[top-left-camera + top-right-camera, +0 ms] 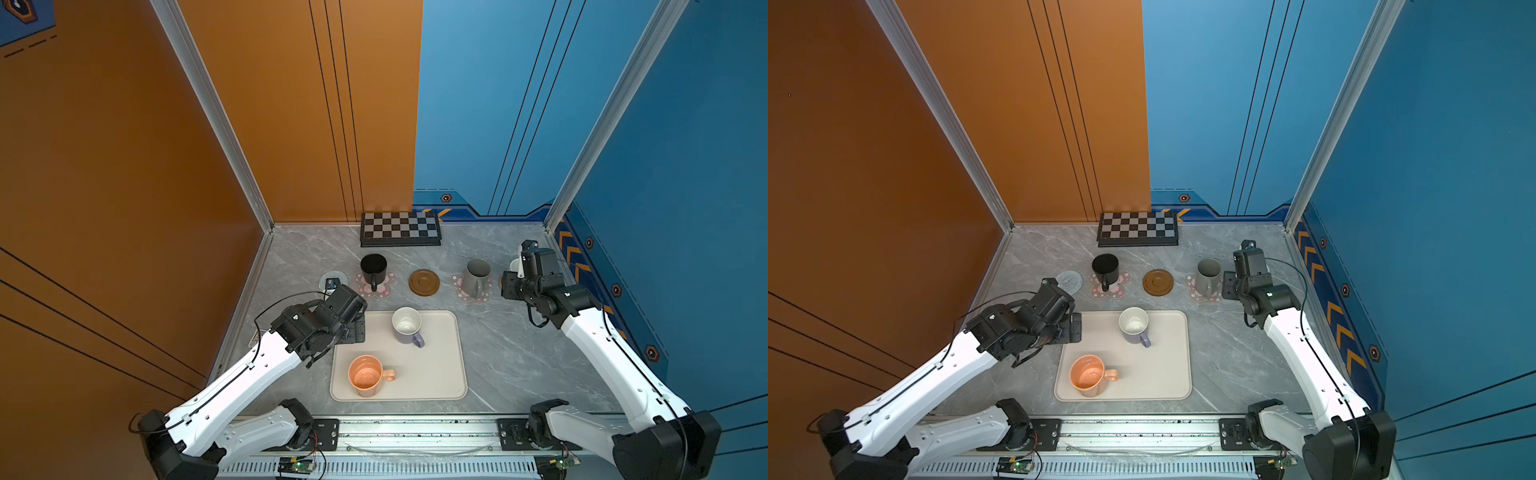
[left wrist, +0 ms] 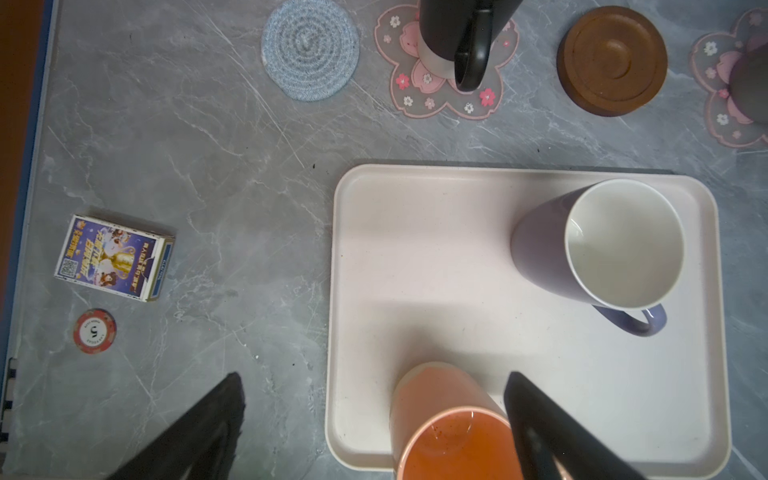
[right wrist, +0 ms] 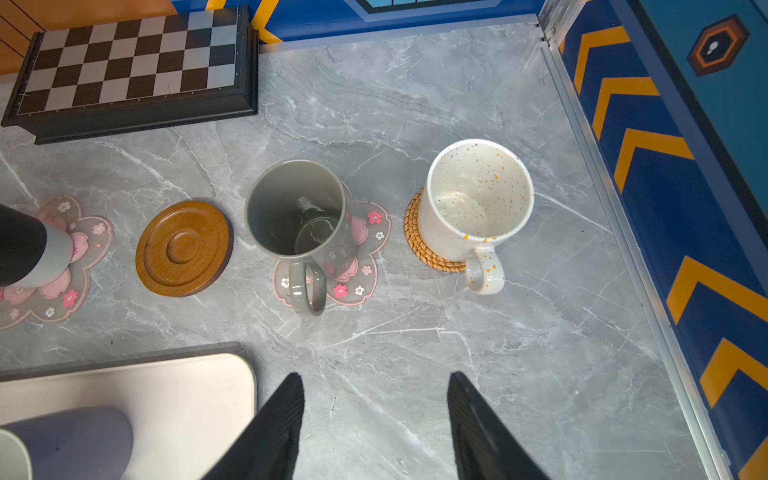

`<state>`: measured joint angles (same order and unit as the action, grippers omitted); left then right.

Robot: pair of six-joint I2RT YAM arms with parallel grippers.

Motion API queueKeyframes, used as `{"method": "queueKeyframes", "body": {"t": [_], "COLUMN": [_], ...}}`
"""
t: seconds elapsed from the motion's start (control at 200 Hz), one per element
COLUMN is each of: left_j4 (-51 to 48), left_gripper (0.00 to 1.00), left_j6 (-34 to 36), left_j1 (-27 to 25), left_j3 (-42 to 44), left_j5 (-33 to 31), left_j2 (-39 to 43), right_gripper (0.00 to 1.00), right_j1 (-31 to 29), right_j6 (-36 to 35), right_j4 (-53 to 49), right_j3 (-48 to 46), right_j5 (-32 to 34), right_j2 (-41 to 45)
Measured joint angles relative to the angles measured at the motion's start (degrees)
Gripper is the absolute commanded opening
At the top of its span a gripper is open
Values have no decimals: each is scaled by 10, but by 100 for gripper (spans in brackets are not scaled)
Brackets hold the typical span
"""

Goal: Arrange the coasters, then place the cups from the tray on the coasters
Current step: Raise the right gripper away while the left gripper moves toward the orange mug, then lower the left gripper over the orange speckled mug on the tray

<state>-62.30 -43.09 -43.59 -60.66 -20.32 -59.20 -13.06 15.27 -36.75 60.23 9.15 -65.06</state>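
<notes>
Grey marble tabletop [image 1: 519,353]: on the cream rectangular tray [image 2: 415,249], near-left corner, the upright orange-peach mug [image 2: 436,399] sits below the left gripper [image 2: 374,374], the nearer one, fingers wide-spread and empty. Beyond the tray, the blue-grey woven coaster [image 2: 309,50] lies bare. The right gripper [image 3: 376,376] is parted and empty.

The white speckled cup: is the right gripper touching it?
Apart. The right wrist view shows bare table between the right gripper, jaws open, and the white speckled cup.

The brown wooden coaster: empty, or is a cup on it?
Empty: the brown wooden coaster shows its whole ringed top bare.
</notes>
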Motion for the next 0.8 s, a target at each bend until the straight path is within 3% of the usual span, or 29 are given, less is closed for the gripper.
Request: {"method": "queueKeyframes", "body": {"t": [0.385, 0.801], "left_j4": [-47, -59], "left_gripper": [99, 99], "left_j6": [-119, -169], "left_j1": [-153, -261], "left_j3": [4, 54], "left_j5": [15, 70], "left_j2": [-2, 39], "right_gripper": [58, 58], "right_j1": [0, 0], "right_j6": [4, 17], "right_j4": [-3, -3], "right_j3": [-23, -39], "right_j5": [-17, -34], "right_j2": [26, 44]}}
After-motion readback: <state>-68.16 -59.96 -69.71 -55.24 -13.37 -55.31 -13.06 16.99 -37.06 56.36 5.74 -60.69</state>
